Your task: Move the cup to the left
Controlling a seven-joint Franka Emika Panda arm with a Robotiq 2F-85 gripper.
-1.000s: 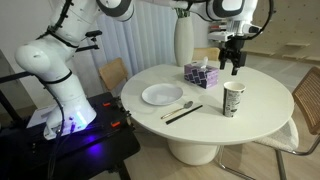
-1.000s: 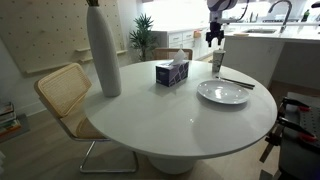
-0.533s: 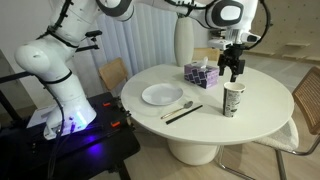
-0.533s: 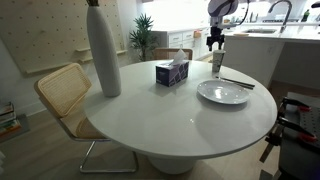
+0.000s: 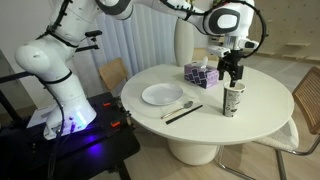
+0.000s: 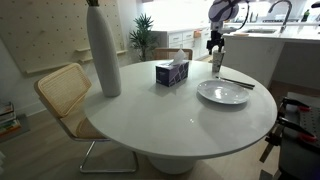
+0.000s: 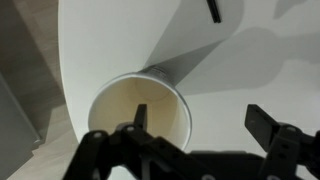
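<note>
The cup (image 5: 233,100) is a small tall white cup with a dark print on its side, standing upright on the round white table (image 5: 200,128). It also shows at the table's far side in an exterior view (image 6: 217,63). My gripper (image 5: 232,79) hangs just above the cup's mouth and is open. In the wrist view the cup's open mouth (image 7: 115,120) lies below. One finger of my gripper (image 7: 200,120) is over the inside of the cup. The other finger is outside its rim, over bare table.
A tall white vase (image 5: 183,40) (image 6: 103,50), a tissue box (image 5: 200,73) (image 6: 172,73), a white plate (image 5: 161,95) (image 6: 223,92), and a spoon and dark utensil (image 5: 180,108) share the table. Chairs stand around it (image 6: 65,95) (image 5: 308,100).
My gripper has come down towards the cup's mouth and shifted slightly over it. The cup has not moved.
</note>
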